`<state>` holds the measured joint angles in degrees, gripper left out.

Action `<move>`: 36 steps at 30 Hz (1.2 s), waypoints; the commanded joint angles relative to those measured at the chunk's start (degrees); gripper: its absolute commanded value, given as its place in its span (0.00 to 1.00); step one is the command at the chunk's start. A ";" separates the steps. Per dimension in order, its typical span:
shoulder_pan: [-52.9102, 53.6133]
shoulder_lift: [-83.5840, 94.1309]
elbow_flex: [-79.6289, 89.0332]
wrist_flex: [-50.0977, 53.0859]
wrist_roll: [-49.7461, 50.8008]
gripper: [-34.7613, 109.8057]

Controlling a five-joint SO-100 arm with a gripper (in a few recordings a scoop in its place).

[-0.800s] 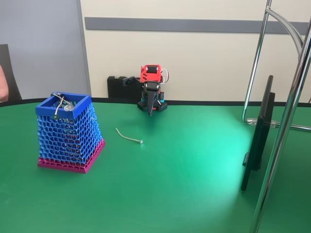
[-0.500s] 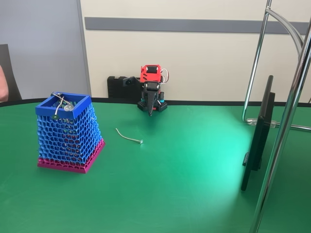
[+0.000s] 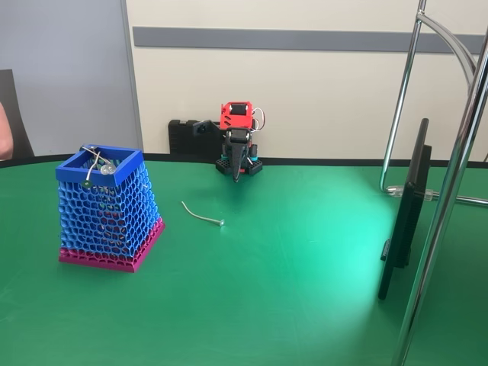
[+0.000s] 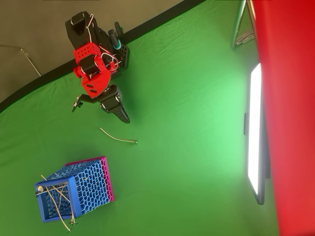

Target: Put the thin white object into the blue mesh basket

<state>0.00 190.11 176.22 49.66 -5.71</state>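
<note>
The black two-finger claw of the red-and-black arm points down near the arm's base at the far edge of the green cloth-covered tabletop, its fingers drawn together to a narrow tip with nothing between them; from above the claw reads the same way, pinched and empty. The thin, slightly curved whitish wire-like strand lies flat on the tabletop, apart from the claw and between it and the basket; the overhead view shows the strand just beyond the claw's tip, not touching it. The square tapered blue honeycomb-mesh basket with a magenta base band stands upright, with several similar strands poking out of its rim. By my judgement the task has not yet begun: reaching, grasping, carrying and dropping all remain.
</note>
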 commanded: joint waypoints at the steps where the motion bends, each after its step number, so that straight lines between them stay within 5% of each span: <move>1: -0.35 0.44 0.44 -0.09 -0.18 0.24; 36: 1.41 -8.44 -0.70 -7.47 0.62 0.24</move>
<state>0.97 183.43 176.13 44.47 -5.01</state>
